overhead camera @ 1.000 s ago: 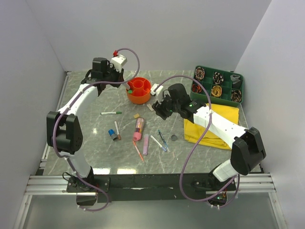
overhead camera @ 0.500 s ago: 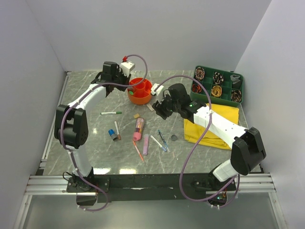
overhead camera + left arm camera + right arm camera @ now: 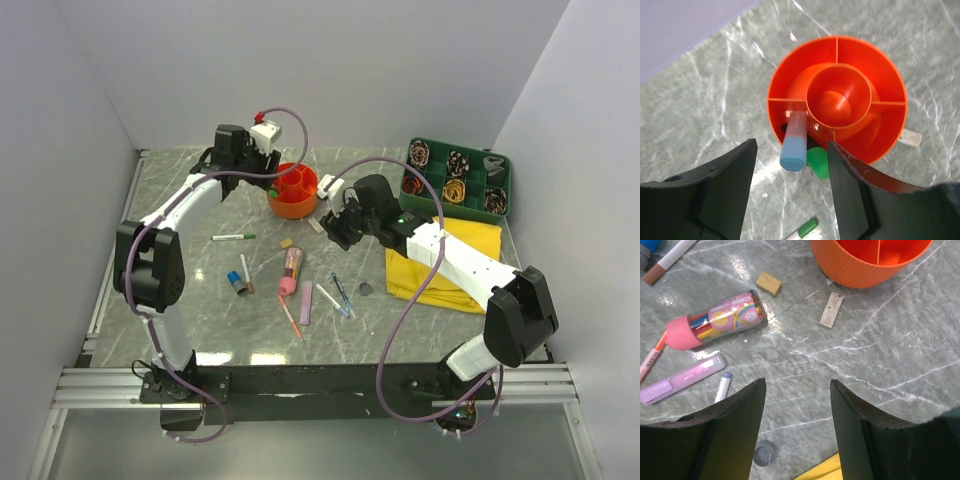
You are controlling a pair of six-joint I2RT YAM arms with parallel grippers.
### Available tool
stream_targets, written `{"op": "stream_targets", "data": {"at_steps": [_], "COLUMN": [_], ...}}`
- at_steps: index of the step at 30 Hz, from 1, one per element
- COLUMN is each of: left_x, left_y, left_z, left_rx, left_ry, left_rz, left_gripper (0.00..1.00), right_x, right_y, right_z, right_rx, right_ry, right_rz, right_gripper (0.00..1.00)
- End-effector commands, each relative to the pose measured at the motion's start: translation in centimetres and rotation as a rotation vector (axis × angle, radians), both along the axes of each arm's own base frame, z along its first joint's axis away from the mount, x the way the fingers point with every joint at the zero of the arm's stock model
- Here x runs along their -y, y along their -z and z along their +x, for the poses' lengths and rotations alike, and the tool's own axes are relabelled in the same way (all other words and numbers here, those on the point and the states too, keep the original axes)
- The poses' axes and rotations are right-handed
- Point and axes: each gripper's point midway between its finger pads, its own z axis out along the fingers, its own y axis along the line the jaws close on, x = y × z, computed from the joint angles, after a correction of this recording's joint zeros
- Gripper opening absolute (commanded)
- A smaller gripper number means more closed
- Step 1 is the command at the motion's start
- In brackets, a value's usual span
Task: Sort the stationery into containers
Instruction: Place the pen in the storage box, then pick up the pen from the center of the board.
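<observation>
Left gripper (image 3: 791, 145): my jaws stand apart and hold nothing; I hang right over the near rim of the orange organiser (image 3: 890, 95).
Between my left fingers: a blue-capped marker (image 3: 795, 140) leans in the ring compartment nearest me, cap end up. There is a gap to each finger.
Beside that marker: a green cap (image 3: 817, 162) sits by my right-hand finger, at the organiser's rim. I cannot tell if it is inside.
Under my left wrist: a green-capped pen (image 3: 805, 229) lies on the table (image 3: 700, 90).
Right gripper (image 3: 797, 385): my jaws are spread, with only bare table between them.
Ahead of my right fingertips: a pale strip (image 3: 831, 310) lies just short of the organiser's wall, and a yellow eraser (image 3: 768, 283) lies a little to its left.
Left of my right gripper: a pink tube (image 3: 720, 320) lies on its side. Nearer me are a lilac highlighter (image 3: 682, 380) and a blue-tipped pen (image 3: 722, 386), close to my left-hand finger.
Back toward my right wrist: a dark disc (image 3: 764, 455) lies near a corner of the yellow cloth (image 3: 822, 470).
Green tray (image 3: 460, 147): well off to the right of my right gripper, beyond the cloth.
</observation>
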Motion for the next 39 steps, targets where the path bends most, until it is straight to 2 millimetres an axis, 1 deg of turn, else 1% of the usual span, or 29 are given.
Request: {"op": "stream_targets", "data": {"at_steps": [1,2,3,4,5,6,7,8,9,10,11,13,14,16,17,18,19,20,22,23,24,25,26,29,30,33,35,36,39], "left_x": [-1.1,-2.1,-2.7,-3.4,-3.9,-4.2,-4.2,-4.4,-4.2,-4.0,-3.9,-3.7,-3.9,-4.2,-4.5,-4.7,-5.3,-5.5,-6.3,-6.5,-6.9,-7.1,-7.3,-9.4,-11.0,-13.4,-14.2,-14.9,-15.5], "left_y": [-11.7,-11.9,-13.3,-13.2,-11.0,-11.4,-10.4,-7.3,-7.4,-6.4,-4.1,-3.3,-1.7,-1.3,-0.6,-0.9,-1.0,-1.0,-1.5,-1.4,-1.6,-1.7,-1.8,-2.1,-2.1,-2.1,-2.6,-3.0,-3.3], "left_z": [-0.4,-0.7,-1.8,-2.4,-3.5,-5.0,-6.0,-7.7,-9.1,-10.2,-11.8,-13.8,-14.8,-15.7,-16.1,-16.2,-15.9,-15.8,-15.2,-15.1,-14.8,-14.7,-14.6,-14.2,-13.9,-13.7,-13.7,-13.6,-13.8], "left_rx": [0.236,0.238,0.259,0.252,0.196,0.192,0.160,0.071,0.062,0.027,-0.036,-0.066,-0.102,-0.109,-0.110,-0.093,-0.068,-0.056,-0.007,0.003,0.014,0.026,0.028,0.011,0.008,0.009,0.033,0.037,0.045], "left_ry": [-0.058,-0.098,-0.118,-0.142,-0.162,-0.166,-0.165,-0.170,-0.154,-0.144,-0.133,-0.123,-0.129,-0.126,-0.123,-0.131,-0.147,-0.154,-0.180,-0.192,-0.206,-0.215,-0.217,-0.279,-0.323,-0.393,-0.413,-0.450,-0.469], "left_rz": [-0.075,-0.065,-0.070,-0.069,-0.057,-0.071,-0.076,-0.074,-0.100,-0.114,-0.122,-0.144,-0.138,-0.142,-0.122,-0.115,-0.093,-0.083,-0.058,-0.054,-0.055,-0.056,-0.068,-0.121,-0.133,-0.147,-0.152,-0.188,-0.207], "left_gripper": [0.66,0.67,0.67,0.67,0.68,0.68,0.68,0.72,0.73,0.73,0.73,0.73,0.73,0.73,0.74,0.74,0.74,0.74,0.75,0.75,0.75,0.75,0.75,0.76,0.76,0.76,0.76,0.76,0.76], "right_x": [-0.3,-0.5,-0.5,-0.7,-0.8,-1.2,-1.5,-1.8,-2.3,-2.7,-2.9,-3.5,-3.6,-3.9,-3.7,-2.9,-2.8,-2.6,-1.6,-1.5,-1.2,-0.6,-0.8,-1.6,-1.9,-3.9,-4.9,-5.1,-6.5], "right_y": [-2.7,-2.7,-2.4,-2.4,-2.2,-2.0,-1.7,-1.5,-1.2,-1.0,-0.8,-0.2,0.1,1.2,1.5,2.3,2.6,2.8,4.0,4.3,4.4,5.7,6.0,6.5,7.1,7.6,7.7,8.3,9.1], "right_z": [0.6,0.5,0.3,0.3,0.2,0.0,-0.1,-0.3,-0.9,-1.1,-1.3,-2.5,-3.3,-6.1,-6.1,-7.2,-7.0,-6.9,-8.2,-8.3,-8.9,-9.8,-9.9,-11.4,-12.3,-14.0,-14.5,-14.8,-15.6], "right_rx": [0.041,0.029,0.011,0.002,-0.012,-0.021,-0.036,-0.044,-0.056,-0.063,-0.070,-0.120,-0.115,-0.115,-0.046,-0.079,-0.072,0.006,0.030,0.159,0.223,0.257,0.387,0.545,0.539,0.587,0.603,0.590,0.588], "right_ry": [-0.005,-0.011,-0.010,-0.008,0.003,-0.001,-0.002,-0.014,-0.035,-0.050,-0.060,-0.110,-0.171,-0.335,-0.454,-0.527,-0.587,-0.729,-0.898,-1.068,-1.163,-1.253,-1.394,-1.592,-1.650,-1.746,-1.786,-1.812,-1.863], "right_rz": [0.030,0.035,0.029,0.028,0.024,0.020,0.015,0.015,0.013,0.008,0.003,-0.005,-0.027,-0.103,-0.165,-0.215,-0.236,-0.291,-0.355,-0.400,-0.421,-0.443,-0.466,-0.436,-0.419,-0.379,-0.372,-0.373,-0.378], "right_gripper": [0.62,0.62,0.62,0.62,0.62,0.62,0.62,0.61,0.61,0.61,0.61,0.61,0.60,0.60,0.59,0.58,0.57,0.57,0.57,0.57,0.58,0.59,0.59,0.59,0.59,0.57,0.57,0.56,0.55]}}
